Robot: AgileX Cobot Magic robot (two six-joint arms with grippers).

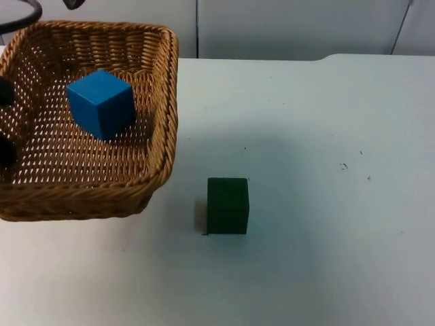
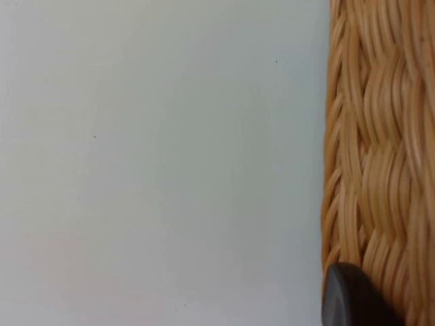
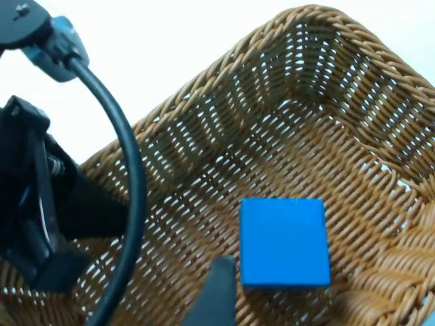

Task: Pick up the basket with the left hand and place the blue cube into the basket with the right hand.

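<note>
The blue cube (image 1: 100,102) lay inside the basket (image 1: 160,102). The left gripper (image 1: 5,122) clamped its 9 o'clock rim; the right gripper's state, open or closed, was unclear.

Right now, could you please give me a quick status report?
Left tool at wicker basket's left rim. Right tool above basket, released. Blue cube inside basket. Dark green cube on table, clear of it.

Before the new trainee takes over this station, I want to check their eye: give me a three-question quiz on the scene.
1. True or false: the blue cube lies inside the wicker basket.
2. What stands on the white table beside the basket? A) red ball B) dark green cube C) mug
3. Fill in: the left gripper is at the basket's ___.

Key: 1 true; 2 B; 3 rim.
</note>
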